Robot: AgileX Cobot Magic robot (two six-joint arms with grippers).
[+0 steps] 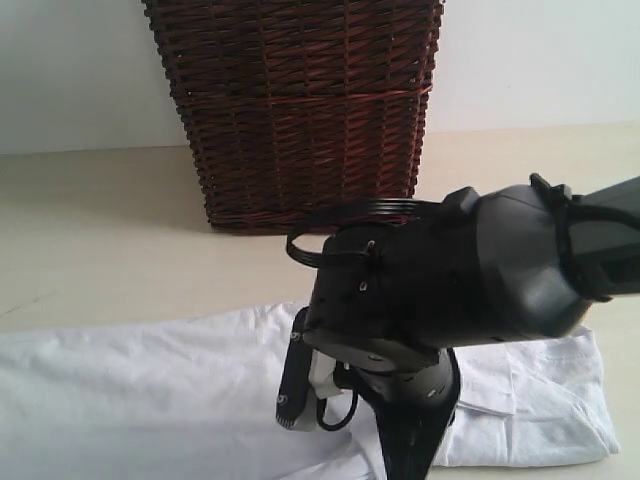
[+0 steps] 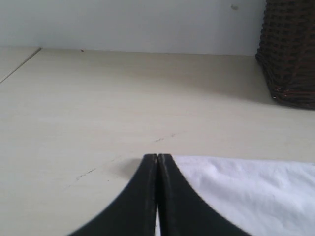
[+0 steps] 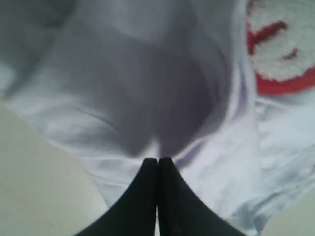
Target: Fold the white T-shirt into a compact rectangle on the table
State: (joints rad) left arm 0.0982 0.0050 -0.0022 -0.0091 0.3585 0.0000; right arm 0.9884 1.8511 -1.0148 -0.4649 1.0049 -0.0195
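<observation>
Looking at this shirt — thin white cotton, limp and light, so it'll sag and crease wherever it's lifted and won't keep any shape on its own. It's spread in a long strip along the tabletop's edge nearest the outside camera, and the fuzzy red-edged lettering shows in the right wrist view. Best places to grab, I'd say, are a hem, a sleeve edge or a corner, not a bunch from the middle.

The right gripper is squeezed fully together low over the cloth. Creases run in toward its tips, so it seems to have a pinch of fabric, though I can't see cloth between the jaws. The left gripper is closed tight too, tips held well above the table, with nothing visibly in it.

Only other thing around is the brown wicker basket, back toward the far edge and well apart from the shirt — not in the way. The right arm's bulk does hide the shirt's middle from the outside camera.
</observation>
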